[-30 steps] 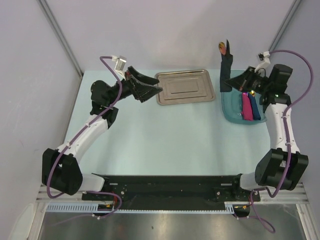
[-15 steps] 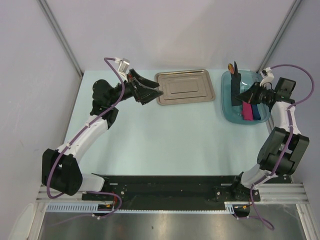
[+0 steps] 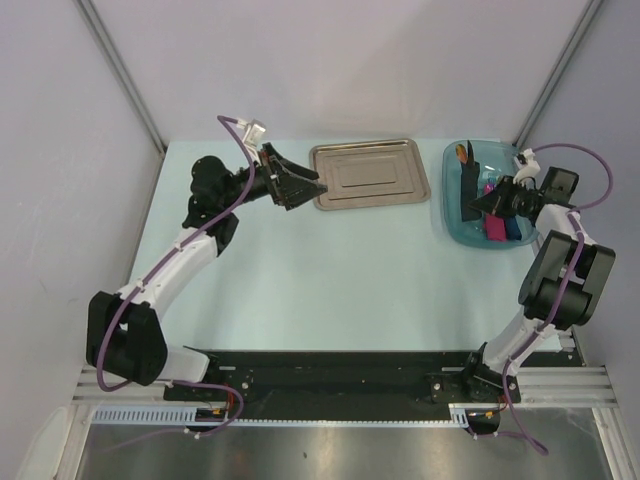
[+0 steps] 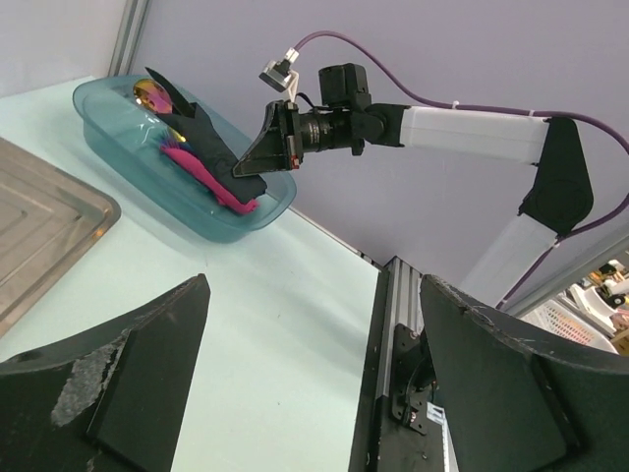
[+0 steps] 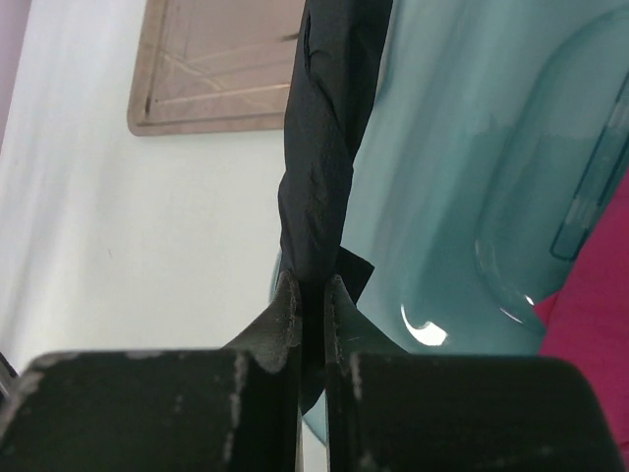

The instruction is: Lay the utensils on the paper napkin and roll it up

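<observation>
The paper napkin [image 3: 469, 185] is rolled into a black bundle, and the shiny orange end of one of the utensils [image 3: 461, 152] pokes from its far end. My right gripper [image 3: 487, 203] is shut on the roll's near end and holds it over the left side of a teal bin [image 3: 453, 222]. Up close, the right gripper [image 5: 313, 285] pinches the black paper [image 5: 319, 167] tightly. My left gripper [image 3: 305, 183] stands open and empty by the steel tray's left edge. From there the left gripper [image 4: 314, 295] faces the napkin roll [image 4: 201, 133] and orange tip [image 4: 152, 95].
The steel tray [image 3: 370, 175] lies at the back centre. A pink roll [image 3: 494, 228] and a dark blue roll [image 3: 512, 228] lie in the teal bin. The black rail [image 4: 393, 364] runs along the table's near edge.
My right arm has swung down and toward the bin, bringing the black roll from upright above the table's back edge to low over the bin. The left gripper has shifted slightly.
</observation>
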`<action>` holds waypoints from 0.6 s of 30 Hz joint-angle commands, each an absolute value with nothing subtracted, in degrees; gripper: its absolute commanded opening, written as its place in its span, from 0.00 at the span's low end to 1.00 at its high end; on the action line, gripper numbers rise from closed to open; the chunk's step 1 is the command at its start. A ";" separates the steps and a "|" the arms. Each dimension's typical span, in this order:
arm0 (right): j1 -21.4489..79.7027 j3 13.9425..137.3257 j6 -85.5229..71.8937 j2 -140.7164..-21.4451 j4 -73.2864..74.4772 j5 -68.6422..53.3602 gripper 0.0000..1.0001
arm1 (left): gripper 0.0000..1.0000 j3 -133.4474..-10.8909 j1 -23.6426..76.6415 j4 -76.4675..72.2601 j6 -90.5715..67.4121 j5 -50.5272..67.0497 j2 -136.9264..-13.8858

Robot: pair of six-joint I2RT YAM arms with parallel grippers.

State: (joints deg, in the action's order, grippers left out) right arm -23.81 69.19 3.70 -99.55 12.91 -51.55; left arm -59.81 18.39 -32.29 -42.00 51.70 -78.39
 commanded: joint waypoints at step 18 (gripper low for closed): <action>-26.45 77.61 7.03 -113.38 11.60 -48.61 0.00 | 0.92 -61.00 17.58 -31.91 -42.10 52.03 -80.16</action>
State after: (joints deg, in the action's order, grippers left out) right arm -25.91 74.30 5.19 -112.25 12.80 -49.08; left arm -59.81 17.91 -31.40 -42.02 51.68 -80.16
